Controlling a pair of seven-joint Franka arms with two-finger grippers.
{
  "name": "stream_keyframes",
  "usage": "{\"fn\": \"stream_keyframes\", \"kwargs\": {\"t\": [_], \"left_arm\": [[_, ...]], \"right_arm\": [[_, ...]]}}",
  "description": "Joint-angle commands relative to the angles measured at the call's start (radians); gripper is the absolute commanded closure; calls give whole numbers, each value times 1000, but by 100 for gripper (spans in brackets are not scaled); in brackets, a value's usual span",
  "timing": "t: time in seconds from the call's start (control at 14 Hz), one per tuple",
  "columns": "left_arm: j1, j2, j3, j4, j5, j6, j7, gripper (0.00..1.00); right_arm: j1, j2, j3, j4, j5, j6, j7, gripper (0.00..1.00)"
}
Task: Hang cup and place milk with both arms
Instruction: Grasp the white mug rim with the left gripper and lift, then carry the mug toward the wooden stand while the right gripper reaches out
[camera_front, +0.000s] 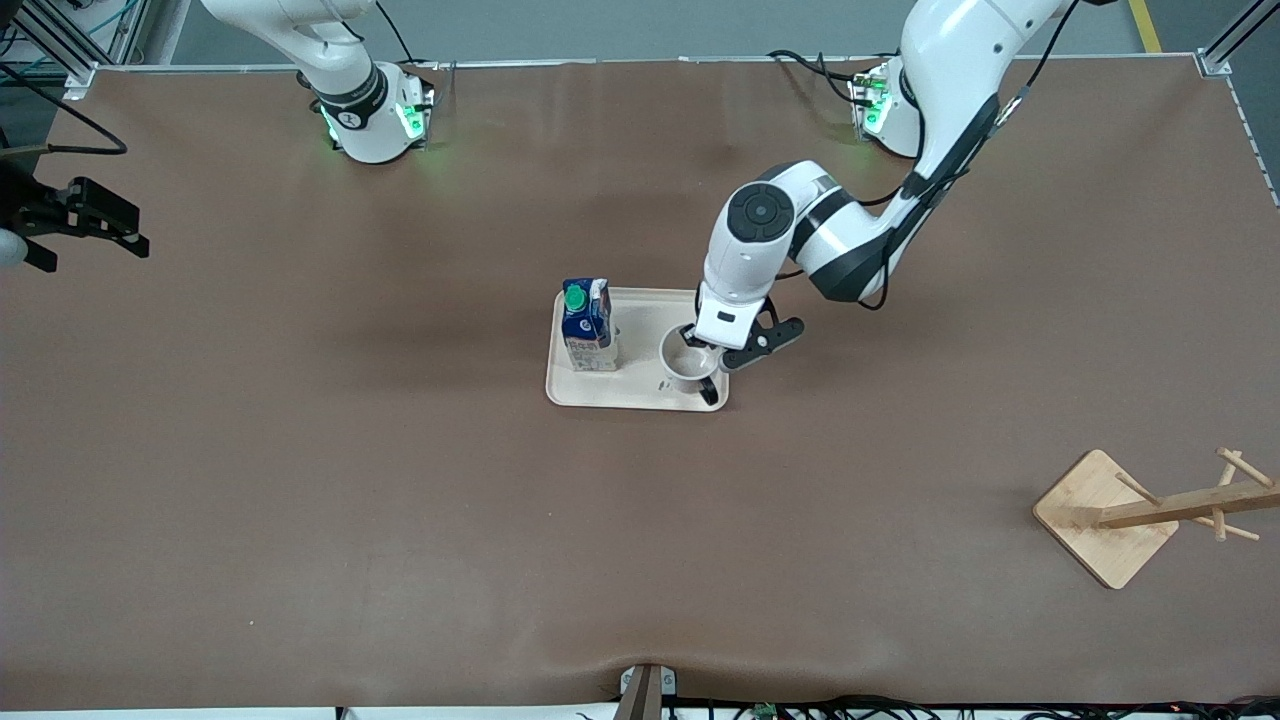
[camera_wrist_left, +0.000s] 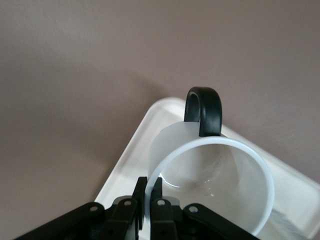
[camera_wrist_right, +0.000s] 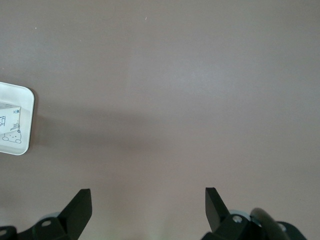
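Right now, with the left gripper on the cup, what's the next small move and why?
Probably a short straight lift. The left gripper is shut on the cup rim, one finger inside and one outside, and the cup appears to sit on the tray beside the milk. Rising first clears the tray lip before heading to the wooden rack. The right gripper waits open over bare table.

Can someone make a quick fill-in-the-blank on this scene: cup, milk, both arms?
1. The left gripper has its jaws shut on the ____ of the cup.
2. The milk and the cup both stand on the ____.
3. The right gripper hangs over bare table with jaws ____.
4. The wooden rack holds ____ cups.

Missing words: rim; tray; open; no
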Motion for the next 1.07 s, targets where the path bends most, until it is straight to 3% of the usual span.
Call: {"fn": "stream_keyframes", "kwargs": {"t": [0.0, 0.21, 0.57, 0.79, 1.0], "left_arm": [[30, -74, -3, 79, 18, -164, 77, 100], [101, -123, -4, 142, 5, -312, 264, 100], [263, -218, -6, 168, 1, -474, 670, 100], [345, -224, -4, 239, -7, -582, 876, 100], [432, -224, 0, 294, -5, -637, 1063, 100]], "right_arm": [[-14, 3, 11, 11, -2, -10, 12, 0], [-7, 3, 10, 13, -3, -10, 4, 0], [-10, 81, 13, 14, -3, -12, 9, 0], [-4, 95, 13, 11, 35, -19, 6, 0], [-11, 144, 13, 11, 113, -168, 12, 0]]}}
